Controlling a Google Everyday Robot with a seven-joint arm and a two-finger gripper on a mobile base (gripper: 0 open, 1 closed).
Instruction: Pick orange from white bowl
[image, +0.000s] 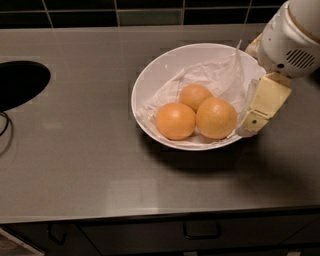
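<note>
The white bowl (143, 84) sits on the grey counter, lined with crumpled white paper. Three oranges lie in it. The orange (216, 117), the largest and paler one, is at the front right. A deeper-orange one (175, 121) is at its left and the smallest (195, 95) is behind them. My gripper (249, 90) hangs over the bowl's right rim, open and empty. One cream finger (263, 104) reaches down just right of the orange, apart from it. The other finger shows at the rim behind.
A dark round sink opening (20, 82) is at the far left, with a black cable (5, 127) below it. Dark tiles run along the back. A drawer handle (202, 231) is below the counter's front edge.
</note>
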